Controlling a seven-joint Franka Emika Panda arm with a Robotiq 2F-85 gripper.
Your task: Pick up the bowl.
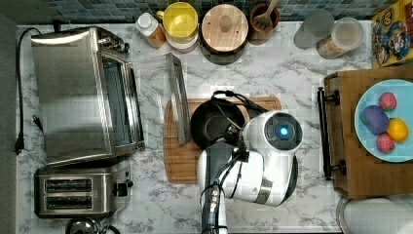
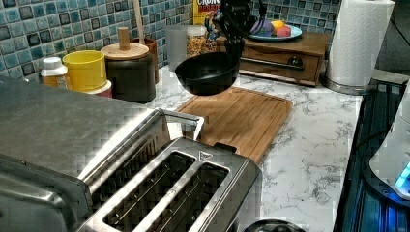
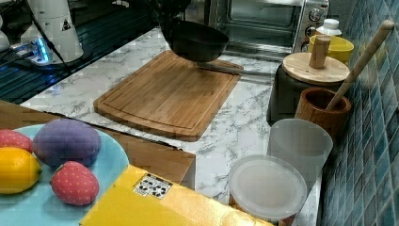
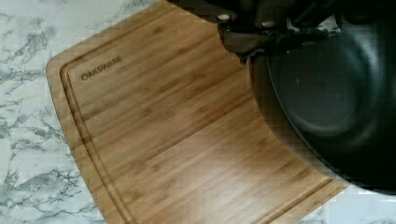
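Observation:
The matte black bowl (image 2: 205, 72) hangs in the air above the bamboo cutting board (image 2: 237, 116), clear of its surface. My gripper (image 2: 235, 48) comes down from above and is shut on the bowl's rim on the left view's right side. In the top view the bowl (image 1: 214, 124) lies over the board's (image 1: 180, 161) upper half, partly covered by my white arm. The wrist view has the bowl's dark inside (image 4: 327, 93) beside a finger (image 4: 243, 44) on its rim, with the board (image 4: 163, 130) below. In the right view the bowl (image 3: 195, 40) floats above the board's far end.
A toaster oven (image 1: 83, 92) with its door (image 1: 178, 97) open reaches the board's edge at the top view's left, with a toaster (image 1: 78, 190) below it. A yellow container (image 1: 180, 22), a lidded dark pot (image 1: 224, 29) and jars line the back wall. A blue fruit plate (image 1: 384, 122) sits on a wooden box.

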